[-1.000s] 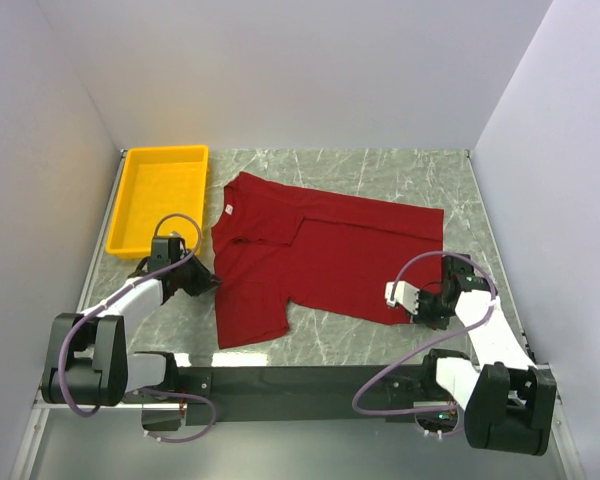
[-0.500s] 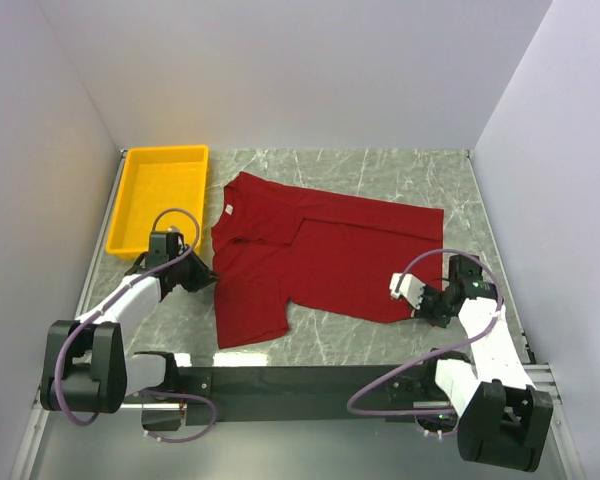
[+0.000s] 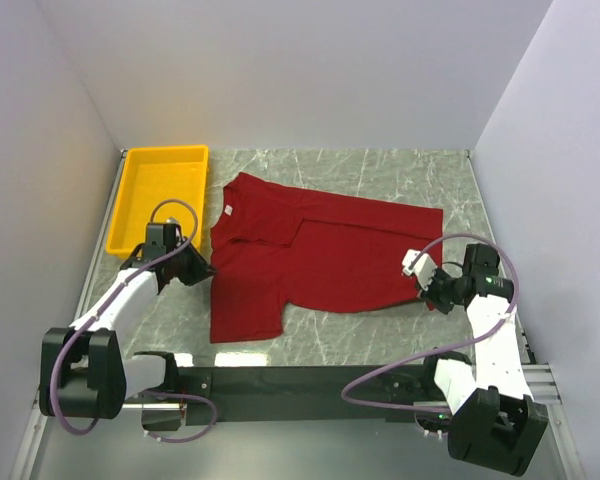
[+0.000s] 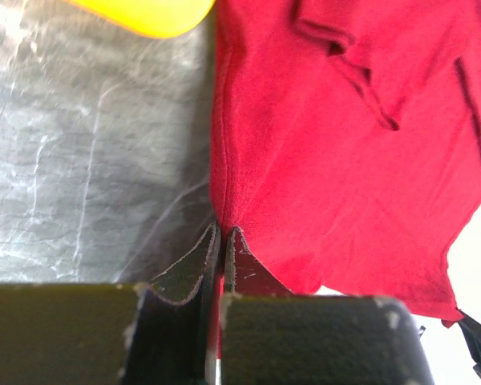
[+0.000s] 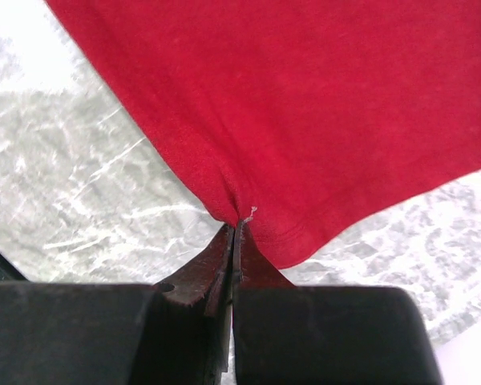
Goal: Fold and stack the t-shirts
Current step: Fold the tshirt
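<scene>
A dark red t-shirt (image 3: pixel 310 255) lies spread across the marble table, collar and white neck label (image 3: pixel 228 209) to the left. My left gripper (image 3: pixel 202 272) is shut on the shirt's left edge; in the left wrist view the cloth (image 4: pixel 345 144) bunches into the closed fingertips (image 4: pixel 223 233). My right gripper (image 3: pixel 427 292) is shut on the shirt's lower right hem; in the right wrist view the red cloth (image 5: pixel 305 104) is pinched to a point at the fingertips (image 5: pixel 234 227) and lifted slightly off the table.
A yellow plastic tray (image 3: pixel 130 215) stands at the back left beside the shirt's collar; its corner (image 4: pixel 144 14) shows in the left wrist view. White walls close in on three sides. Bare marble (image 3: pixel 400 170) shows behind and in front of the shirt.
The right gripper has closed on the hem and moved up and back, raising the lower right corner. The left gripper shifted slightly back, pulling the left edge taut.
</scene>
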Available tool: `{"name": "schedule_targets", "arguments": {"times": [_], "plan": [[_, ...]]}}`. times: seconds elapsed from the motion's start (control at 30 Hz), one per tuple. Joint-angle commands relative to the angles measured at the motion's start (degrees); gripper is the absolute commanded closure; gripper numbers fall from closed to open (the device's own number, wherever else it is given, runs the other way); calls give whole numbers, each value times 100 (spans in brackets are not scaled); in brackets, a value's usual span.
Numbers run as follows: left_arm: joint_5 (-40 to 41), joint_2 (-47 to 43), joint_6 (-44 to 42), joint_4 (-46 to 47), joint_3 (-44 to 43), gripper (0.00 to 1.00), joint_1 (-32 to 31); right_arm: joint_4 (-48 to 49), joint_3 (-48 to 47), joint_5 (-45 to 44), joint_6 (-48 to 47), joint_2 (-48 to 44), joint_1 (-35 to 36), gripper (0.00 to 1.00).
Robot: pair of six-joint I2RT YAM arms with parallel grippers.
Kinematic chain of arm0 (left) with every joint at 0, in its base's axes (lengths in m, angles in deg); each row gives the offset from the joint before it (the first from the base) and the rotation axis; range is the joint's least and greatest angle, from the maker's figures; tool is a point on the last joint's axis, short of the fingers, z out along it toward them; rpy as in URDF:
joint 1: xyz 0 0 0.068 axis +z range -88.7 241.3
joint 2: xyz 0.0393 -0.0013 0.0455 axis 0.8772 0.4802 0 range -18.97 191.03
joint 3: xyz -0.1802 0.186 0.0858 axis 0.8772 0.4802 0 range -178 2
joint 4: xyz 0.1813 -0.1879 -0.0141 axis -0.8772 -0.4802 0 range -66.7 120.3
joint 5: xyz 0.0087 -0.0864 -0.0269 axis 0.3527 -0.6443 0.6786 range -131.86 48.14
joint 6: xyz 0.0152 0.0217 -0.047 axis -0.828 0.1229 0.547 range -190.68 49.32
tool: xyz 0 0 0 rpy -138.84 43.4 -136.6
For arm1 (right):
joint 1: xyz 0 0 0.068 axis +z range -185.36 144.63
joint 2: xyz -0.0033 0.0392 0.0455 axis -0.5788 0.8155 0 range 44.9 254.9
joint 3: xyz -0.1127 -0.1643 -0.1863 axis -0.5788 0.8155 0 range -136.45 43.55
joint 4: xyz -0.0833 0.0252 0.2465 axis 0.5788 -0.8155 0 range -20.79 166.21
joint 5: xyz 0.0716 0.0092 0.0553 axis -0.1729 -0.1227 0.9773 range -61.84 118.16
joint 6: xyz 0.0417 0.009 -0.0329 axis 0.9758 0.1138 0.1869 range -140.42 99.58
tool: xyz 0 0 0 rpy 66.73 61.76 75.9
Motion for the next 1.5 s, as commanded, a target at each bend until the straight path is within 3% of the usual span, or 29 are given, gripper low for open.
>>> {"name": "schedule_targets", "arguments": {"times": [0.0,0.53,0.73,0.97,1.47], "plan": [[97,-215,-149,-183,-368,99,45,155,-271,214,411,-71,-102,100],[9,48,-166,-350,-808,99,292,1201,-112,-357,1396,227,-637,100],[-237,329,-52,-139,-1037,99,300,1342,-156,-165,1423,614,-1051,100],[-624,874,168,203,-1423,99,300,1763,-244,-112,1782,1009,-1060,100],[-607,1727,185,230,-1986,99,300,2168,-464,-165,2231,1897,-989,100]]}}
